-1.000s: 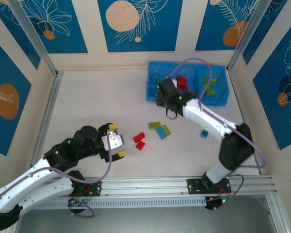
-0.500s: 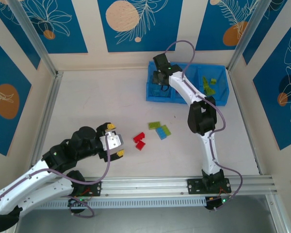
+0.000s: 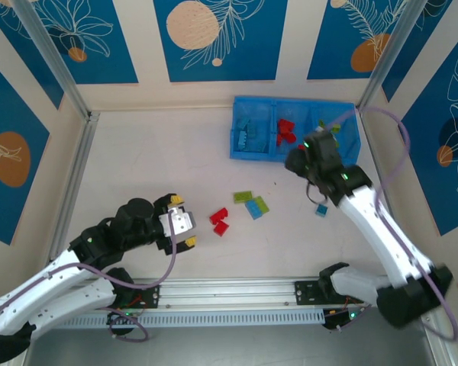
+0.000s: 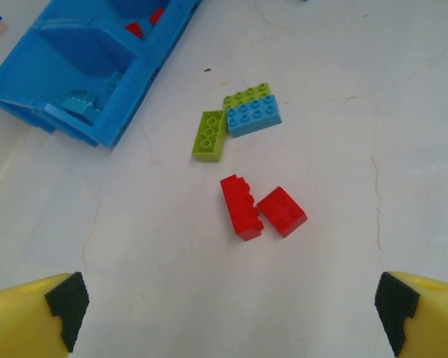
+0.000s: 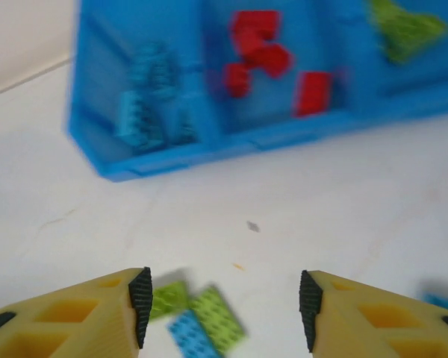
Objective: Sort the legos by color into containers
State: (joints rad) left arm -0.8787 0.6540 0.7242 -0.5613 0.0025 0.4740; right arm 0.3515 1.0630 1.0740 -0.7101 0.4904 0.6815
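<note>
Nearest me, my left claw (image 4: 228,312) hangs spread and empty over the table (image 4: 358,97). Its wrist view has the two red bricks (image 4: 261,209), touching each other, dead ahead at twelve o'clock. On the overhead, at about two o'clock from that pair, lies the green-and-blue cluster (image 3: 252,204) of two green pieces and one blue pressed together. A lone blue brick (image 3: 321,209) sits at three o'clock from it, apart. My right claw (image 5: 220,302) is spread too, nothing in it, between the cluster and the tray (image 5: 164,160). The tray holds blue on the left, red in the middle and green on the right. I judge a fresh pick is due. I'd take the lone blue brick first — set the fingers across its short width and come straight down. For the touching ones, I'd start at an outer piece so its neighbours aren't shoved.
</note>
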